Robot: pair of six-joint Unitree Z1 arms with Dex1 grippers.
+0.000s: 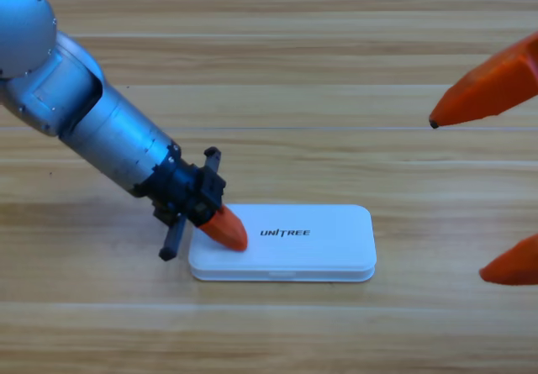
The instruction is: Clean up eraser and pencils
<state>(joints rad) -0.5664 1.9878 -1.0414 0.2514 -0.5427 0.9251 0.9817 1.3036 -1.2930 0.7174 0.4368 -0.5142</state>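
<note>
Pressing down on the lid, that's what it looks like from here: the left gripper (225, 228) has its orange tip planted on the near-left corner of the white case (294, 244), and the lid lies flat over the base, the printed top face showing whole. The left arm slants in from the upper left, its black wrist just up and left of that contact point. I only see one orange wedge at the tip, so the jaws read as closed together with nothing held between them, used as a pusher and not a pincer. Over to the right of it, well apart from the case, the right gripper (504, 181) waits at the edge, its two orange jaws spread wide and empty. As for the eraser and the pencils, none of them shows anywhere on the table (277, 55); with the lid down, I'd judge they're packed inside the case, under and to the right of the left gripper's tip, though the lid hides them. So the step in hand, I reckon, is the last one: sealing the case. The next move calls for a bit of firm downward pressure so the lid seats, then a clean lift straight up and away toward the upper left, without dragging the case or popping the lid back open.
</note>
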